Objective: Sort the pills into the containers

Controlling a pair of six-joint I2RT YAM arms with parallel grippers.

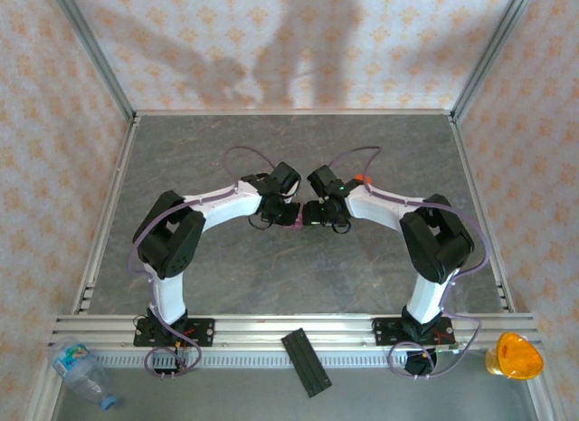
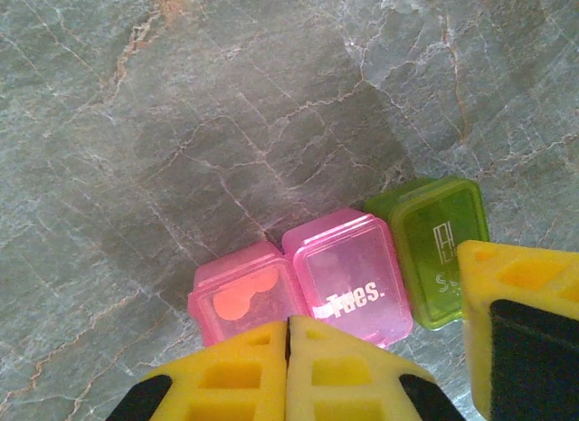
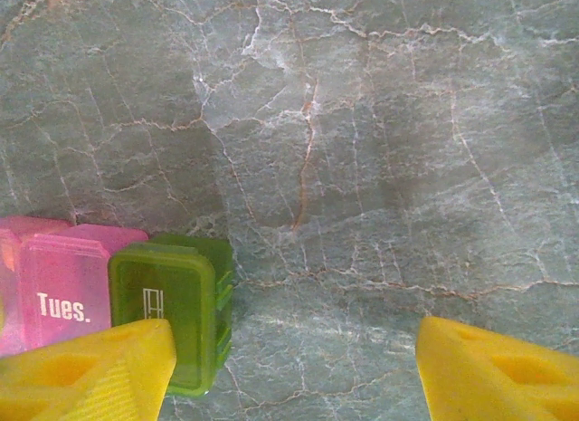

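The containers (image 2: 353, 281) are a row of small joined boxes on the grey marbled table. There are two pink ones, one marked "Tues.", and a green one (image 2: 439, 249) at the right end. An orange pill shape (image 2: 240, 299) shows through the lid of the left pink box. My left gripper (image 2: 288, 326) is shut, with its yellow tips over the near edge of the two pink lids. My right gripper (image 3: 297, 335) stands open, its left finger over the green box (image 3: 167, 312) and bare table between the fingers. From above, both grippers (image 1: 288, 215) (image 1: 312, 213) meet at the table's middle over the containers (image 1: 297, 220).
A small red-orange thing (image 1: 361, 178) peeks from behind the right arm. An orange object (image 1: 517, 355) lies off the table at the near right. A plastic water bottle (image 1: 80, 367) lies at the near left, and a black strip (image 1: 306, 361) lies on the front rail. Metal frame posts edge the table.
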